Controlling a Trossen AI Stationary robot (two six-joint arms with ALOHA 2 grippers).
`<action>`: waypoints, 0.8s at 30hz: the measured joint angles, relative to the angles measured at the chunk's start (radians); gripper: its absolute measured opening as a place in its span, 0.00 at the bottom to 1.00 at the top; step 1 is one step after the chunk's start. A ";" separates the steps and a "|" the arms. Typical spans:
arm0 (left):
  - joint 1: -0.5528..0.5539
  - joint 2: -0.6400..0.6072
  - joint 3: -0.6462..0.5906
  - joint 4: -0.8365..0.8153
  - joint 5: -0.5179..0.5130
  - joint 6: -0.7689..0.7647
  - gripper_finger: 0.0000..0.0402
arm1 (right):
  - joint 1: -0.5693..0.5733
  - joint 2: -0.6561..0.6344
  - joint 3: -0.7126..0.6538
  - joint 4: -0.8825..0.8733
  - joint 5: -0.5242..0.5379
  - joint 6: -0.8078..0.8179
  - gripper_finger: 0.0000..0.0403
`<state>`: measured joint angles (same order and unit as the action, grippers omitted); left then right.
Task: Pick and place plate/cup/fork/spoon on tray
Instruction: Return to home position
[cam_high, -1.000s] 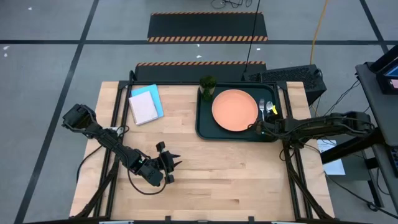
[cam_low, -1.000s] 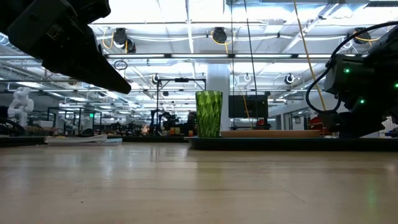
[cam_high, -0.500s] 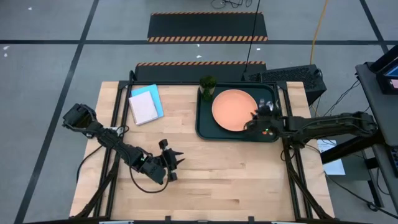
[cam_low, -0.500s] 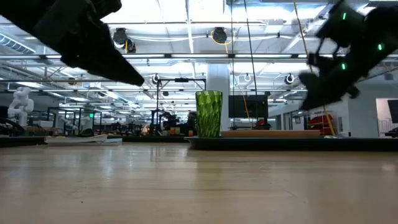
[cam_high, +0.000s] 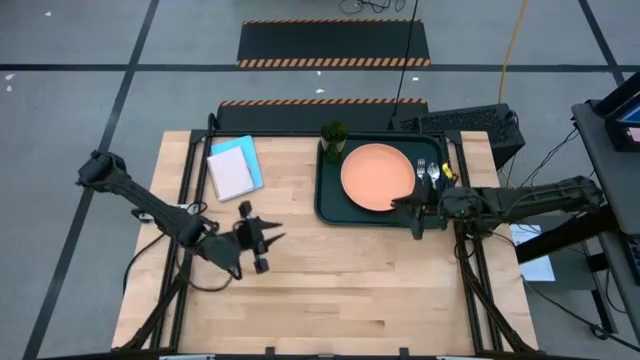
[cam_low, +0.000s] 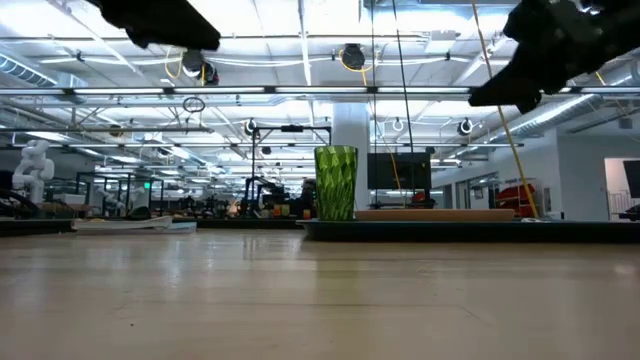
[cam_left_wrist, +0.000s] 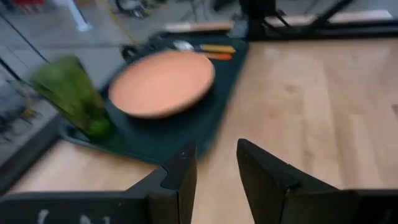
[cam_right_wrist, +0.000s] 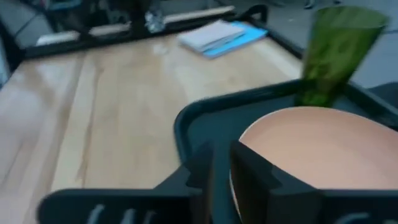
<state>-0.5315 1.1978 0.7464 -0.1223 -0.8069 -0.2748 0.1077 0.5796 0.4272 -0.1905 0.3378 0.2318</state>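
Observation:
The salmon-orange plate (cam_high: 377, 177) lies flat in the dark tray (cam_high: 325, 205) at the table's far right. The green cup (cam_high: 334, 135) stands upright in the tray's far left corner, and also shows in the low view (cam_low: 336, 183). The fork (cam_high: 421, 170) and the spoon (cam_high: 433, 174) lie side by side in the tray, right of the plate. My right gripper (cam_high: 402, 204) hovers over the tray's near right part, slightly open and empty. My left gripper (cam_high: 272, 236) is open and empty above the table's left middle, pointing toward the tray.
A light blue-and-white notepad (cam_high: 235, 167) lies at the far left of the table, left of the tray. Bare wood stretches across the near half of the table. The tray's raised rim (cam_right_wrist: 186, 121) lies well below my right gripper.
My right gripper has risen from the tray's near right corner, beside the fork and spoon, and now hangs well above it. My left gripper has risen and gone a little toward the table's far edge. The tableware has stayed where it was.

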 joint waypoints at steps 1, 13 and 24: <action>0.005 -0.022 0.000 -0.008 -0.018 0.017 0.30 | 0.017 -0.003 -0.011 0.000 0.000 -0.010 0.08; 0.113 -0.127 -0.106 0.177 0.011 0.094 0.30 | 0.184 -0.015 -0.235 0.377 -0.026 -0.185 0.00; 0.219 -0.162 -0.413 0.654 0.247 0.224 0.30 | 0.189 -0.048 -0.322 0.520 -0.107 -0.319 0.00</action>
<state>-0.3129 1.0362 0.3334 0.5317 -0.5598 -0.0512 0.2966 0.5313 0.1051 0.3296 0.2310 -0.0868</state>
